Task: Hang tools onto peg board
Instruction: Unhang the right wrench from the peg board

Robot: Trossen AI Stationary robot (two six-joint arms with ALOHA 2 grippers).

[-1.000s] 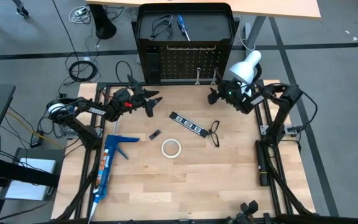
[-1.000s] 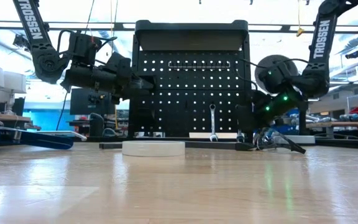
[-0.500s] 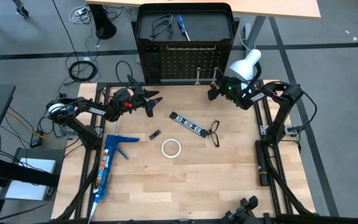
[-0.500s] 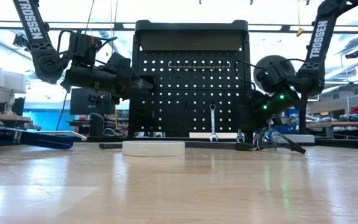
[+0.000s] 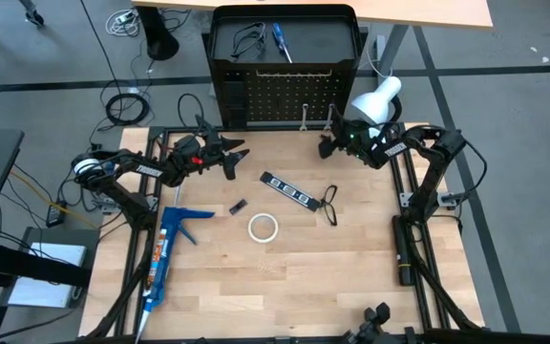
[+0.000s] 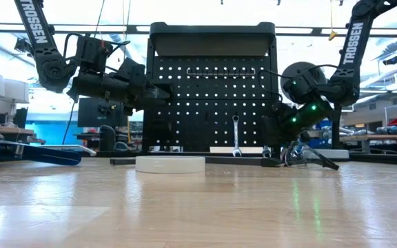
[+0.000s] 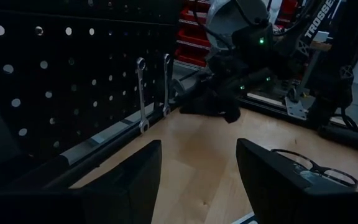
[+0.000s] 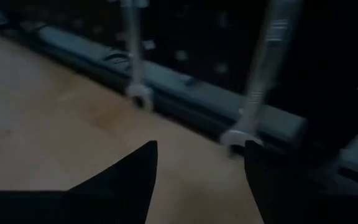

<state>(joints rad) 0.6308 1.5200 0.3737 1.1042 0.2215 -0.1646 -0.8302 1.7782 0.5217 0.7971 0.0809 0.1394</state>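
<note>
The black peg board stands upright at the table's far edge. Two silver wrenches hang upright against its lower front by their upper ends. A blue-handled screwdriver and black wire loops lie on its top shelf. On the table lie a white tape ring, a black strip with white marks and a pair of black eyeglasses. My right gripper stands open just in front of the wrenches' lower ends. My left gripper waits open, level, near the board's left part.
A white desk lamp stands right behind my right arm at the far right. A blue caulking gun lies along the table's left side, with a small black piece near it. The near half of the table is bare wood.
My right gripper has crept a little toward the peg board's foot and tipped slightly, staying open. My left arm and the tools have kept still.
</note>
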